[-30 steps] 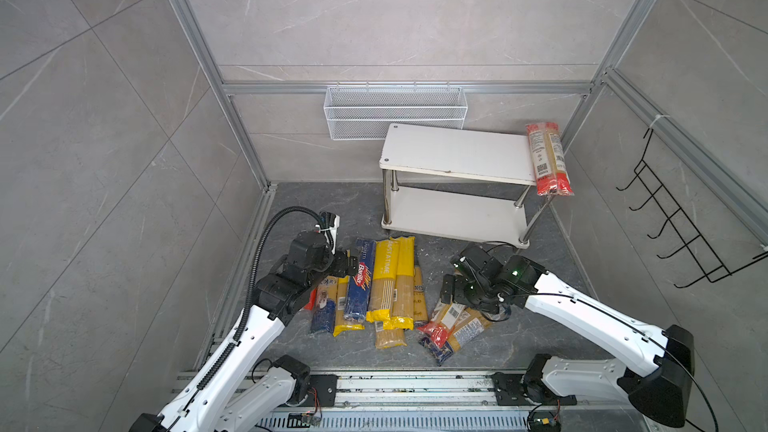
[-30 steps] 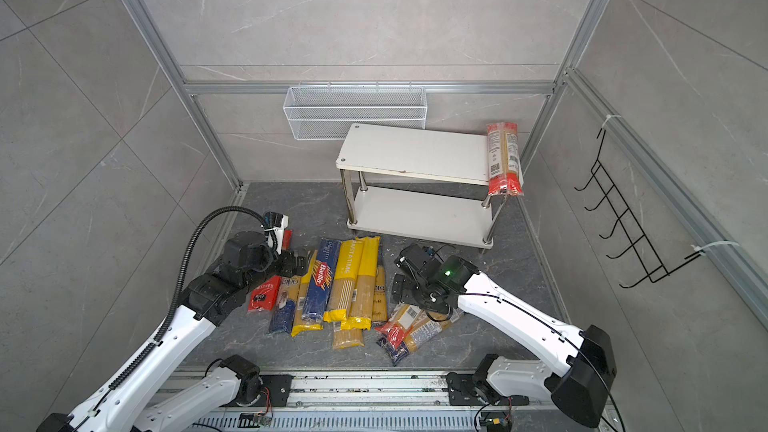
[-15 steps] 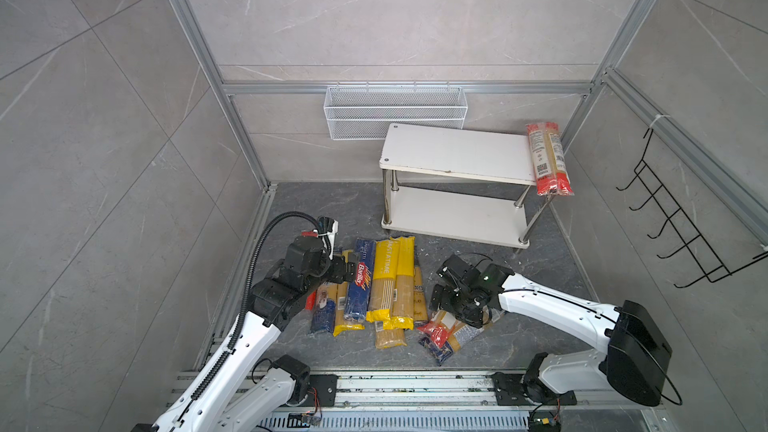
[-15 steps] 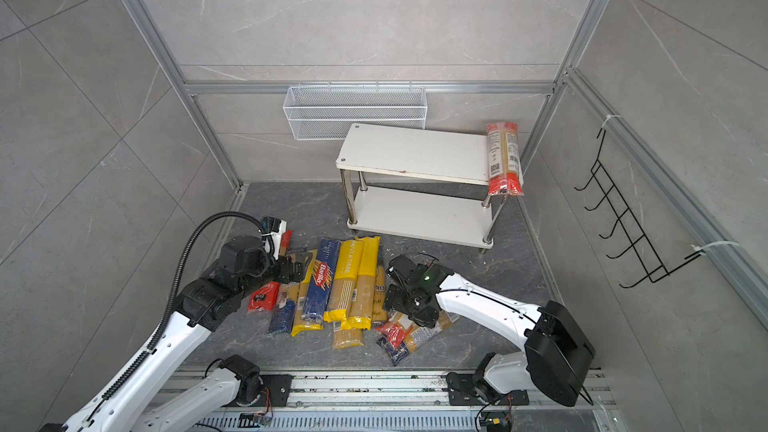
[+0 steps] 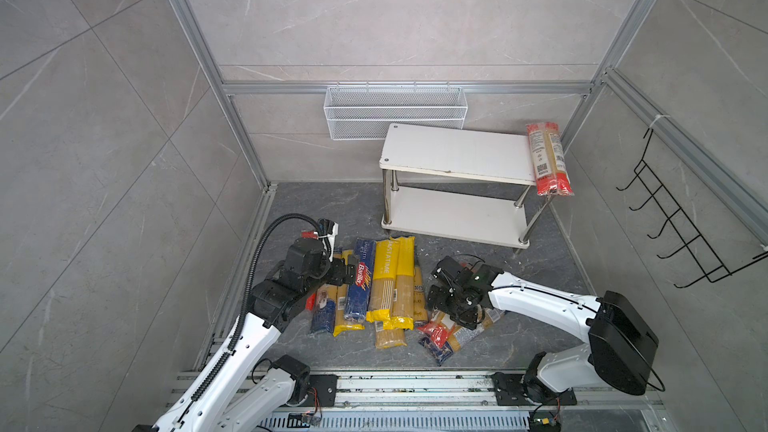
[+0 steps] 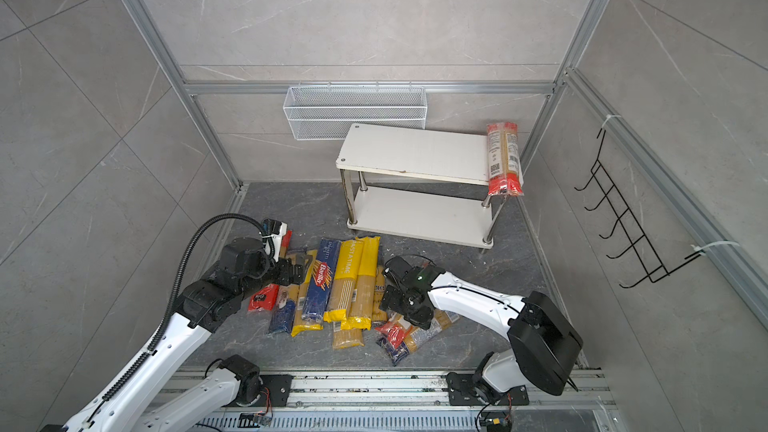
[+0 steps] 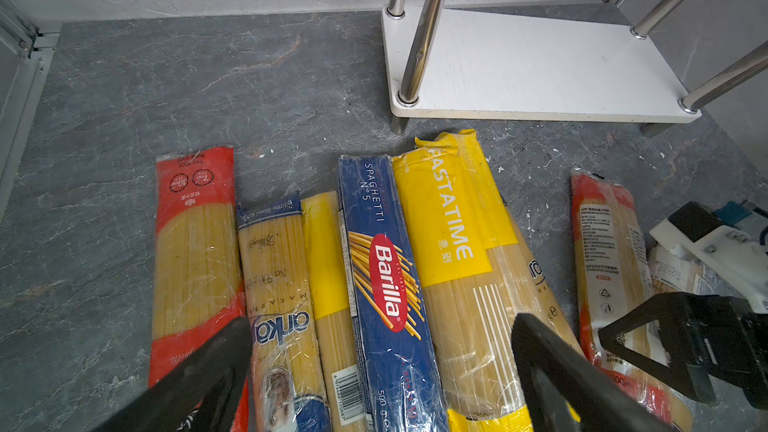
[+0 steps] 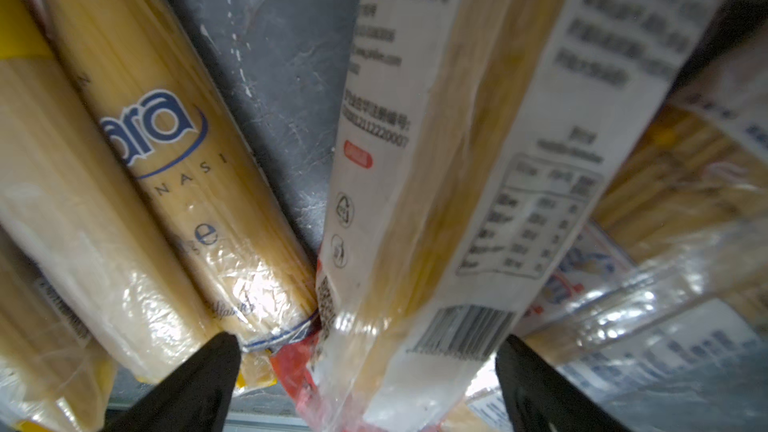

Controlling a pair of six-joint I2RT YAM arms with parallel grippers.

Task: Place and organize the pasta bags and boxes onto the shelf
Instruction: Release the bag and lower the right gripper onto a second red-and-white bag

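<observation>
Atop the shelf (image 5: 453,151), at its right end, lies one red-ended bag (image 5: 548,157) (overhanging the front); other pasta packs (image 5: 386,284) crowd the grey worktop (image 5: 328,209) — left gripper (image 7: 382,334) and right gripper (image 8: 365,347) both spread, holding nothing.

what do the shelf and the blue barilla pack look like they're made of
Shelf: matte white boards, likely laminated wood or plastic; legs look like chromed metal, mirror-shiny. Blue Barilla pack: probably printed cardboard, judging by straight crisp edges, though some glossy wrinkles suggest film.
</observation>
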